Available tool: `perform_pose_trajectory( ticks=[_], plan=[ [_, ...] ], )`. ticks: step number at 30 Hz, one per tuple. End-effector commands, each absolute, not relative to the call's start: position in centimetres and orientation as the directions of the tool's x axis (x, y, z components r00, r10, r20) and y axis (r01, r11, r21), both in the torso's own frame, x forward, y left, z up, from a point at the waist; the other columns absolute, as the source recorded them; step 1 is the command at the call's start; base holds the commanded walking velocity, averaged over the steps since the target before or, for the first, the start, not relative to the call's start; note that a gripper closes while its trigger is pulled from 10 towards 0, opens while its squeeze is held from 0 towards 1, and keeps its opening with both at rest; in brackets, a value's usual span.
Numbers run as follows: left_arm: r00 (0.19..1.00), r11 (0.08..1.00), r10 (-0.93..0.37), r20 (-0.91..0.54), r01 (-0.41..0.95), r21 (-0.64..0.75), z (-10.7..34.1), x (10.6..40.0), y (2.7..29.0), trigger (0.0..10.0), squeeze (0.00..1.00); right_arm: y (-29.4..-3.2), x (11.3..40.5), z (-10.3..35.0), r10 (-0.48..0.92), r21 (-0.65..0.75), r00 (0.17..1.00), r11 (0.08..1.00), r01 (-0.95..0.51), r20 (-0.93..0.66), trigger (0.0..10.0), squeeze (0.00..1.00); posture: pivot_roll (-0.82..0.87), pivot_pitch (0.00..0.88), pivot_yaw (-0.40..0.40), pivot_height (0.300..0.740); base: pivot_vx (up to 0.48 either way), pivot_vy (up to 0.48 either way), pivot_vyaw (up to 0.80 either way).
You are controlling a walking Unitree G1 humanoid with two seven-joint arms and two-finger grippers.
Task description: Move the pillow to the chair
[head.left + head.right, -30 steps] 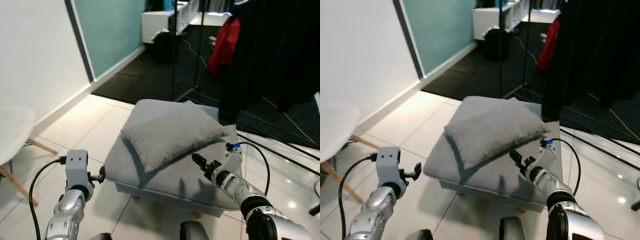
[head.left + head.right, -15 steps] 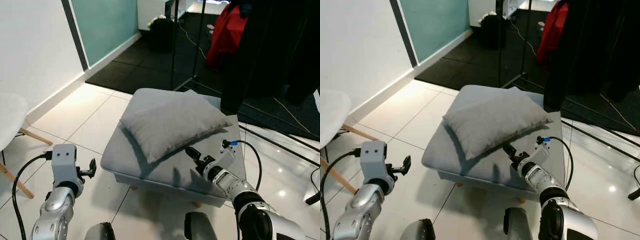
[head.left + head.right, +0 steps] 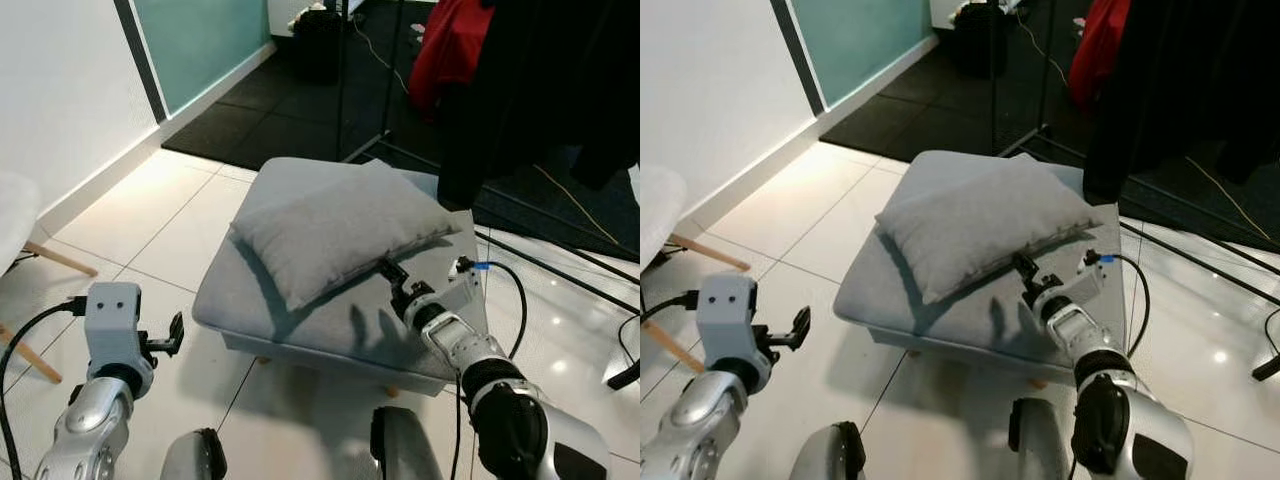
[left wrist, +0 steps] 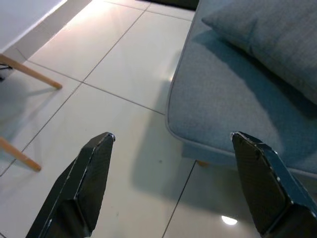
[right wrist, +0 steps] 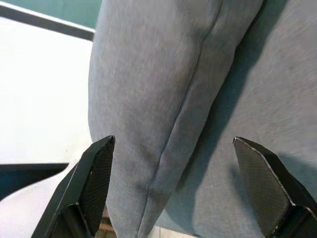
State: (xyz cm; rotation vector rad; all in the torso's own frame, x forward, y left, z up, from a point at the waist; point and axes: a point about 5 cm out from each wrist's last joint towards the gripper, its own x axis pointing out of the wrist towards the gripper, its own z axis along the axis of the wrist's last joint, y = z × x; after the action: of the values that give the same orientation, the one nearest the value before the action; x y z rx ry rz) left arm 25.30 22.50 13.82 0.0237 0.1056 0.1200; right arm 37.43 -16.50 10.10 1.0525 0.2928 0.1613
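Head views, pillow: the soft grey fabric pillow (image 3: 335, 225) lay aslant across the grey upholstered footstool (image 3: 255, 300), its far right corner near the dark hanging clothes (image 3: 545, 85)
Head views, right gripper: the right gripper (image 3: 391, 276) sat low over the footstool top, its black fingertips at the pillow's near right edge, touching it or just short of it, I could not tell which
Head views, left gripper: the left gripper (image 3: 172, 336) hung above the white tiled floor (image 3: 150, 235), to the left of the footstool and well apart from the pillow
Head views, chair: a white seat with pale wooden legs (image 3: 22, 262) stood at the far left, presumably the goal

Left wrist view, fingers: the two black fingers (image 4: 84, 183) were spread wide with nothing between them, floor tiles and the footstool's near left corner beyond

Right wrist view, fingers: the black fingers (image 5: 89, 181) stood wide apart, empty, with the pillow's seamed edge lying between them and the footstool top beside it

Step in hand: reaching for a hold on the pillow's edge, as I judged it
Doing it well: push the fingers on so the seam sits deep between them before closing, since soft filling would likely slip from a tip pinch
Second arm: bringing the left gripper to the pillow's near left end would help carry it level
Risk: the limp pillow could sag and drag on the footstool
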Motion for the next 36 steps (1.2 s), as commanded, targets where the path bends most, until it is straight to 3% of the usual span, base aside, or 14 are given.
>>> perform_pose_trajectory(
  ticks=[1, 5, 15, 19, 23, 24, 36],
  plan=[
    [0.984, 0.992, 0.126, -0.125, -0.123, 0.038, 13.7, 24.8, 22.9, 10.0, 0.0, -15.6, 37.1, 9.2, 0.295, 0.874, 0.933, 0.485, 0.039, -0.206, 10.0, 0.0, 0.04, 0.269, 0.001, 0.438, 0.0, 0.0, 0.0],
    [0.984, 0.993, 0.114, -0.134, -0.109, 0.046, 14.3, 24.4, 22.5, 10.0, 0.0, -13.4, 37.1, 9.2, 0.35, 0.87, 0.905, 0.492, 0.042, -0.242, 10.0, 0.0, 0.05, 0.304, 0.01, 0.438, 0.0, 0.0, 0.0],
    [0.983, 0.994, 0.104, -0.148, -0.098, 0.052, 14.9, 23.9, 22.2, 10.0, 0.0, -12.3, 37.3, 9.4, 0.361, 0.869, 0.898, 0.493, 0.046, -0.253, 10.0, 0.0, 0.05, 0.326, 0.016, 0.438, 0.0, 0.0, 0.0],
    [0.985, 0.994, 0.1, -0.144, -0.092, 0.061, 15.5, 23.5, 22.3, 10.0, 0.0, -11.0, 38.1, 11.7, 0.43, 0.903, 0.896, 0.419, -0.094, -0.106, 10.0, 0.0, 0.06, 0.339, 0.018, 0.438, 0.0, 0.0, 0.0],
    [0.985, 0.994, 0.097, -0.145, -0.089, 0.059, 15.8, 23.5, 22.2, 10.0, 0.0, -10.5, 38.6, 12.8, 0.429, 0.901, 0.901, 0.415, -0.127, -0.07, 10.0, 0.0, 0.06, 0.341, 0.013, 0.438, 0.0, 0.0, 0.0],
    [0.985, 0.994, 0.096, -0.145, -0.088, 0.058, 15.8, 23.6, 22.1, 10.0, 0.0, -10.3, 38.8, 13.1, 0.422, 0.895, 0.905, 0.422, -0.144, -0.053, 0.0, 0.0, 0.06, 0.341, 0.013, 0.438, 0.0, 0.0, 0.0],
    [0.984, 0.994, 0.102, -0.143, -0.096, 0.052, 16.1, 23.3, 21.9, 10.0, 0.0, -10.9, 39.3, 14.0, 0.373, 0.881, 0.926, 0.454, -0.134, -0.052, 0.0, 0.0, 0.06, 0.338, 0.001, 0.438, 0.0, 0.0, 0.0]
  ],
)
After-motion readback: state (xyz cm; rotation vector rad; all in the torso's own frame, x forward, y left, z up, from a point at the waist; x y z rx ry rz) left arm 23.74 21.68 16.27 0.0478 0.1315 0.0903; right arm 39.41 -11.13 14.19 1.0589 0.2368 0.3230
